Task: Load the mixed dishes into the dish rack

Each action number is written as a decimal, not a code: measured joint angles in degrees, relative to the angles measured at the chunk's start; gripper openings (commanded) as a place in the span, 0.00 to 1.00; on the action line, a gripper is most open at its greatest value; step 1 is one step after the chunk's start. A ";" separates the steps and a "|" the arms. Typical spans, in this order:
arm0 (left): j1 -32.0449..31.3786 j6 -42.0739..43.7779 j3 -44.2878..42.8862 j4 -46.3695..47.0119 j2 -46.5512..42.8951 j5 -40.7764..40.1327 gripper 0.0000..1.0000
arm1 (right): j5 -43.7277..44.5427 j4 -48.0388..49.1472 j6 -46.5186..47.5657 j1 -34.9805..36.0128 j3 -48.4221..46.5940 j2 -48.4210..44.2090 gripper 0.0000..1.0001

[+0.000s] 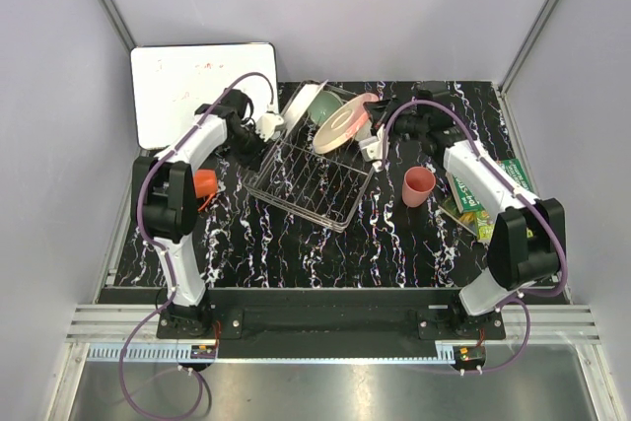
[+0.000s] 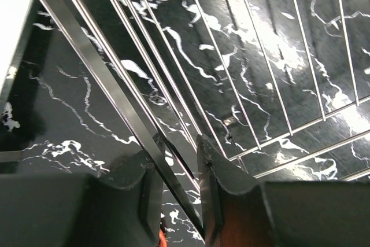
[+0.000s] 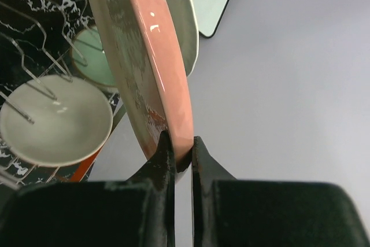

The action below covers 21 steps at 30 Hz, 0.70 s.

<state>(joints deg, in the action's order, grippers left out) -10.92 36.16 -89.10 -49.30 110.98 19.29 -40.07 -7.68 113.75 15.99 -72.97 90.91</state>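
My right gripper pinches the rim of the pink plate upright over the rack, my left gripper grips the rack's edge bar, all on a black marbled table between pale walls.

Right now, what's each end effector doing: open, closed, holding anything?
Left end effector: closed on the dish rack rim bar.
Right end effector: closed on the edge of the large pink-and-cream plate.

Count: 2 plates, 2 bowls, 1 orange mug, 1 pink cup, 1 rack, 1 whiteboard, 1 book.
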 measured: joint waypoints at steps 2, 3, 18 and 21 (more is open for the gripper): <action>-0.50 0.50 0.00 -0.74 -0.04 0.04 0.20 | -0.09 -0.59 0.00 0.96 0.00 -0.20 0.00; -0.79 0.74 0.00 -1.07 -0.04 0.09 0.21 | -0.09 -1.03 0.00 1.51 0.00 -0.26 0.00; -2.10 -1.62 -0.72 -2.97 -0.24 -0.28 0.29 | 1.18 -5.20 0.00 2.64 4.85 -9.53 0.00; -2.27 -2.73 -1.49 -3.85 0.02 -0.66 0.28 | 0.79 -6.80 0.00 2.45 5.73 -12.96 0.00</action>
<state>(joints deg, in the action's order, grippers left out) -13.19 33.43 -90.59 -53.15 111.00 18.63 -39.29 -14.48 113.75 18.44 -67.24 77.95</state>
